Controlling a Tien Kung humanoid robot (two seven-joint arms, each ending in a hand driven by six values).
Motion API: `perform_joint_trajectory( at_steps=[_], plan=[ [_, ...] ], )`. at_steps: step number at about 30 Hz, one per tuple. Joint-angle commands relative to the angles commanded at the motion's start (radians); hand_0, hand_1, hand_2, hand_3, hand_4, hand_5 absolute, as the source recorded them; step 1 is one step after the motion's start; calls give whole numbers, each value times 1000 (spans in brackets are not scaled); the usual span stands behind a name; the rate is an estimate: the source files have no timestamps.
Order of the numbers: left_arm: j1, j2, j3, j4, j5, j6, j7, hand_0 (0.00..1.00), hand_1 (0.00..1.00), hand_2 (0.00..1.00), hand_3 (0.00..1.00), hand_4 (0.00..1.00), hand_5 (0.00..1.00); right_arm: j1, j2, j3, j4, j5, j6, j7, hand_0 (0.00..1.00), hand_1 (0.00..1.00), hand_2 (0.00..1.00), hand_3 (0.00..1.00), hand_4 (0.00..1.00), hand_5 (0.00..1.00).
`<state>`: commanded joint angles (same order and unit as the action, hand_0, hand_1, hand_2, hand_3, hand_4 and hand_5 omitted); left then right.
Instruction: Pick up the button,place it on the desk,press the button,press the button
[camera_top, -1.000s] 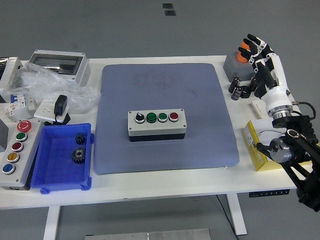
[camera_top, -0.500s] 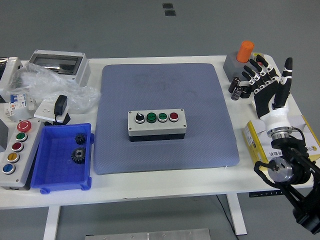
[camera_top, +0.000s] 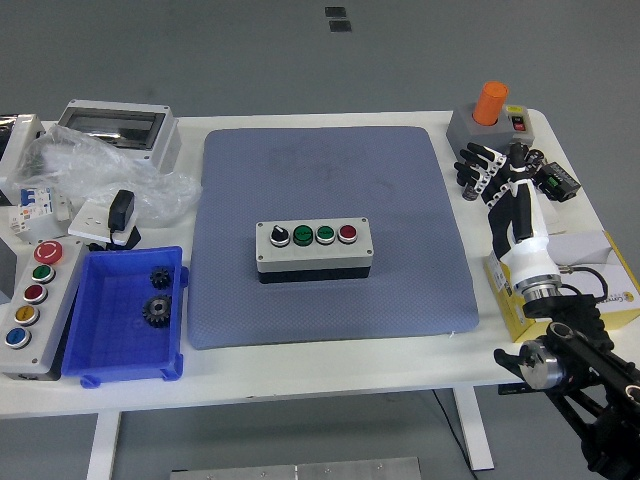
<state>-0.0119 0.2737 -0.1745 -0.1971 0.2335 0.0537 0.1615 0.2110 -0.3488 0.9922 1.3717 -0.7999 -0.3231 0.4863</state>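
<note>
while your right hand (camera_top: 503, 185) hovers with fingers spread and empty, a hasty sweep toward the button box (camera_top: 314, 249) could clip the orange button (camera_top: 490, 102).

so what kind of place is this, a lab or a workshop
Probably a robotics test lab with electrical parts: a four-button control box on a blue mat, a blue bin holding gears, and a second button station.

On the surface (camera_top: 330, 375) to my left I see a blue bin (camera_top: 125, 318) holding two dark gears (camera_top: 157, 296), a black adapter (camera_top: 121, 213) on a white block, crumpled clear plastic (camera_top: 95, 170), and a grey enclosure (camera_top: 118, 130). A yellow box (camera_top: 515, 305) sits at my right.
</note>
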Motion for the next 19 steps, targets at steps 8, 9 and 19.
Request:
perform_joint_trajectory(
  at_steps=[8,9,19],
  plan=[
    [-25,9,-194,-29,202,-2,4,628,641,590,623,653,338,19,-23,45,3,-14,-14,3,787,705,738,714,998,998],
    [-27,10,-217,-33,227,-2,6,628,641,590,623,653,338,16,-24,55,2,-13,-15,5,787,705,738,714,998,998],
    [-35,5,-309,-40,358,4,24,627,640,591,622,653,337,4,-44,177,9,1,-24,17,783,698,737,699,998,998]
  ],
)
